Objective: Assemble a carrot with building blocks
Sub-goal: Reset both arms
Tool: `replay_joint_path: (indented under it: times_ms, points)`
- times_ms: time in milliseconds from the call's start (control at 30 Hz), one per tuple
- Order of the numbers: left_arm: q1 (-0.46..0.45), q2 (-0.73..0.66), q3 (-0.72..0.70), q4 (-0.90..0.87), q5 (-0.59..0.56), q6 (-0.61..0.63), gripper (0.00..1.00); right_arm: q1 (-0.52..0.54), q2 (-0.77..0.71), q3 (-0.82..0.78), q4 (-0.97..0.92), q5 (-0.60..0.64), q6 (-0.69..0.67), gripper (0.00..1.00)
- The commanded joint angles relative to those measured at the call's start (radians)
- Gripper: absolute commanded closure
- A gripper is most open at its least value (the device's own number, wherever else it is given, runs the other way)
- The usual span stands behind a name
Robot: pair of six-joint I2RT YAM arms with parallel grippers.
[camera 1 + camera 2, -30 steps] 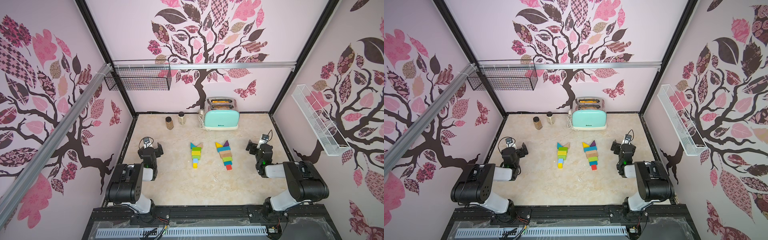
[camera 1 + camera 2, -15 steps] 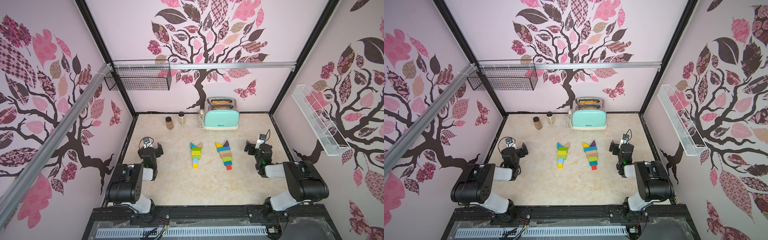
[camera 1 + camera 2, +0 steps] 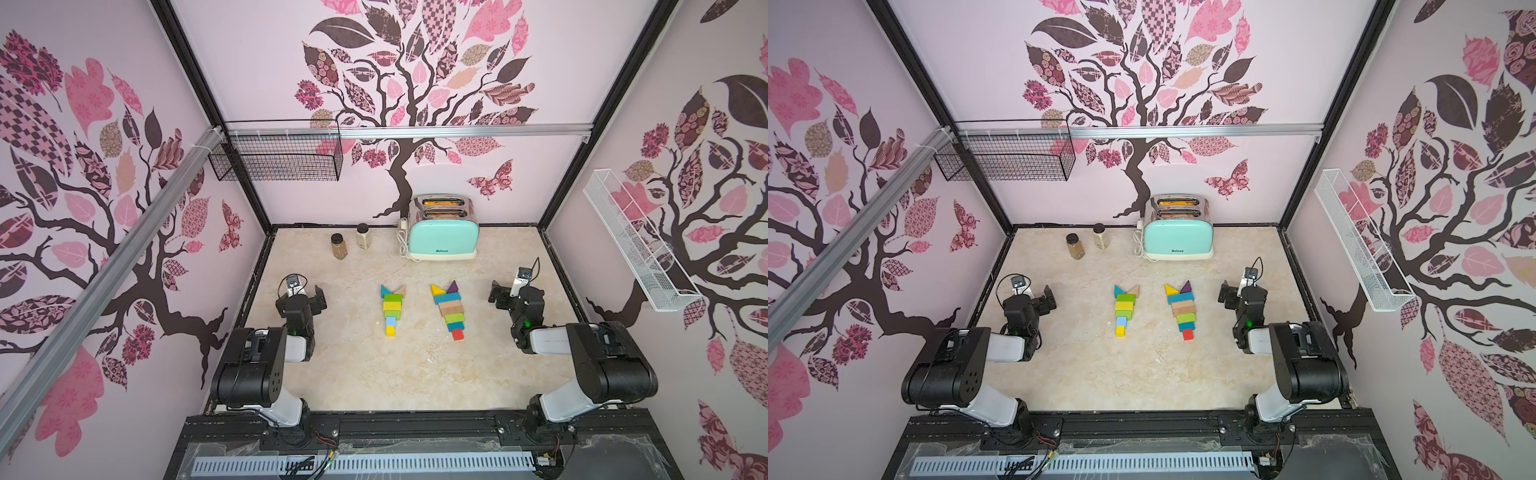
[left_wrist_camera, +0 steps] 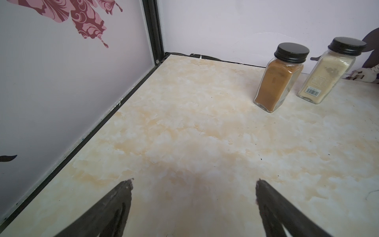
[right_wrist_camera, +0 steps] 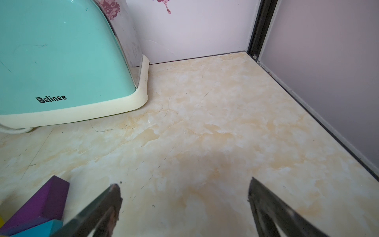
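On the table (image 3: 365, 374) the left row of blocks (image 3: 391, 309) and the right row of blocks (image 3: 449, 311) lie side by side, near but apart. The toaster (image 3: 442, 237) stands far behind them, with the left jar (image 3: 338, 247) and right jar (image 3: 363, 237) to its left.

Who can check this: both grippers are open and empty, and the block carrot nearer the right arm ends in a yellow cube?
No: that carrot ends in a red cube, as both top views show. The left gripper and right gripper are open and empty.
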Motion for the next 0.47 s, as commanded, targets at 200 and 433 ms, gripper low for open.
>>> replay_joint_path:
  times_ms: [200,433]
  points:
    - [-0.005,-0.006,0.012,0.012,0.005,0.015,0.02,0.002,0.013,0.031,-0.008,-0.009,-0.010,0.01]
    - [-0.005,-0.007,0.014,0.010,0.005,0.015,0.02,0.002,0.006,0.023,-0.002,-0.007,-0.009,0.01]
